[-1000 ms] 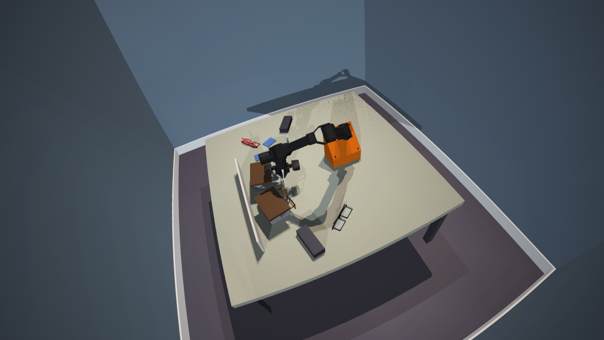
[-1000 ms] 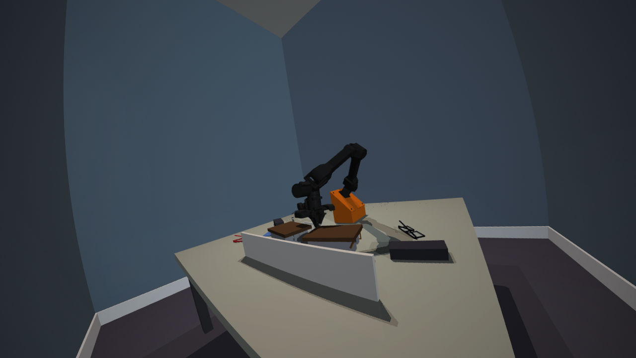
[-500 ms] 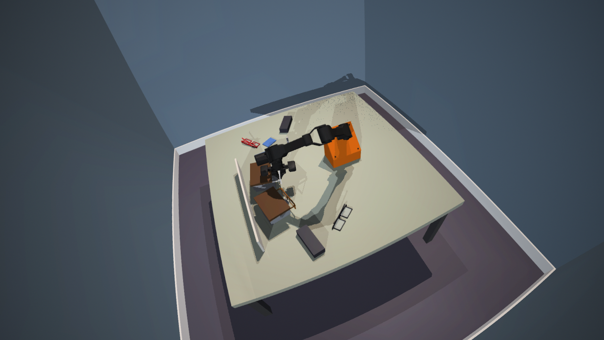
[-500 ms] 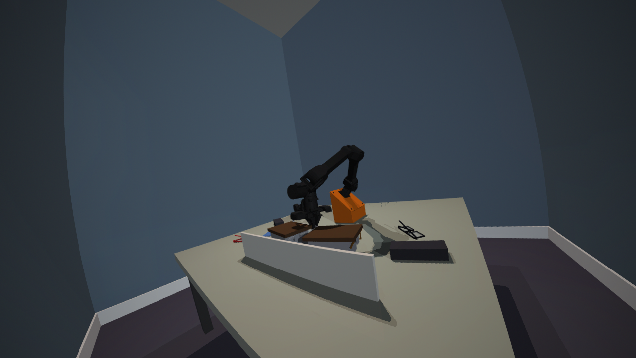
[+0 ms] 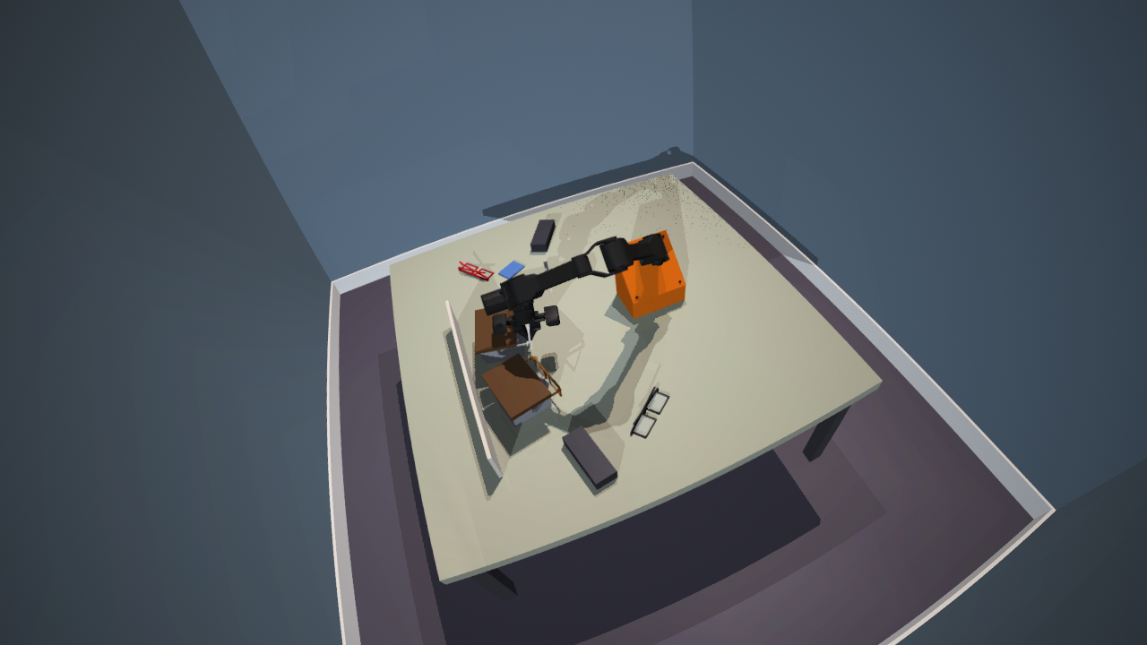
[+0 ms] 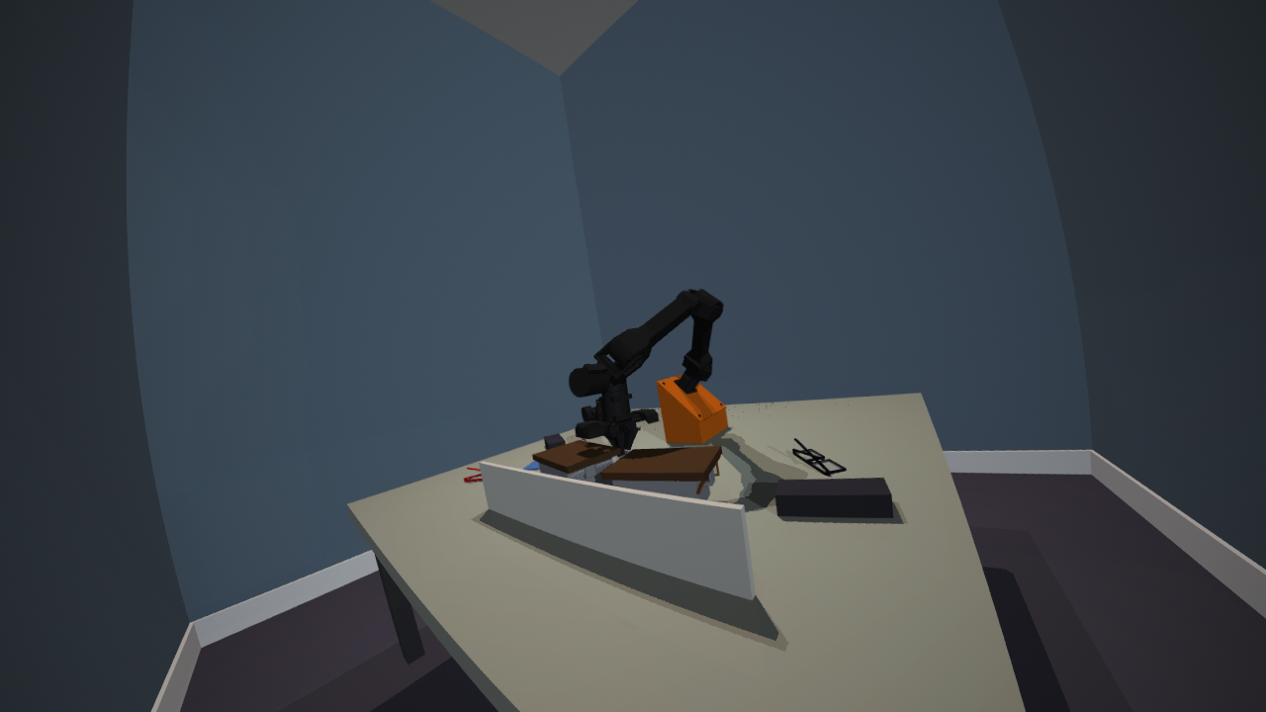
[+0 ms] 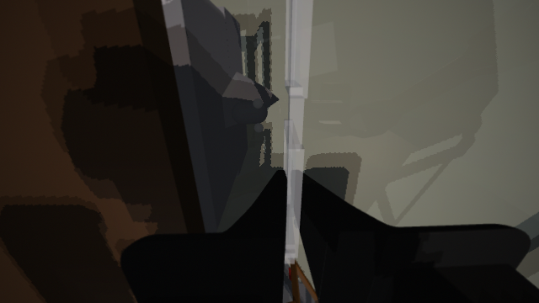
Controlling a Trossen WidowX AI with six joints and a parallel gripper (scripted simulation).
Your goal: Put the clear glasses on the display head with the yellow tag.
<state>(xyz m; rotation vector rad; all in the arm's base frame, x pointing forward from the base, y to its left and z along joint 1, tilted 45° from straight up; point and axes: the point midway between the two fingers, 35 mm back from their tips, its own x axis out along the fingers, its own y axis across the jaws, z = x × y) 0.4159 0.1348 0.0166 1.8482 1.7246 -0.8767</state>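
Observation:
My gripper (image 5: 529, 330) (image 6: 625, 446) (image 7: 287, 177) is shut on the front rim of the clear glasses (image 7: 299, 55), and holds them upright in front of the farther head (image 5: 484, 330) (image 6: 574, 456) (image 7: 206, 46). In the wrist view the head's nose (image 7: 246, 94) points at the bridge, with its tip close to the rim and the small nose pads beside it. The temples are mostly hidden, so I cannot tell how they lie at the ears. The other head (image 5: 513, 388) (image 6: 664, 464) wears brown glasses (image 5: 547, 376) (image 7: 296, 284), close to the held glasses' near end. No yellow tag shows.
A white panel (image 5: 473, 392) (image 6: 619, 531) stands behind both heads. Dark blocks (image 5: 589, 459) (image 5: 542, 235) (image 6: 834, 499) lie on either side. Black glasses (image 5: 643, 425) (image 6: 818, 459), red glasses (image 5: 475, 270) (image 6: 473, 479) and a blue card (image 5: 512, 269) lie on the table.

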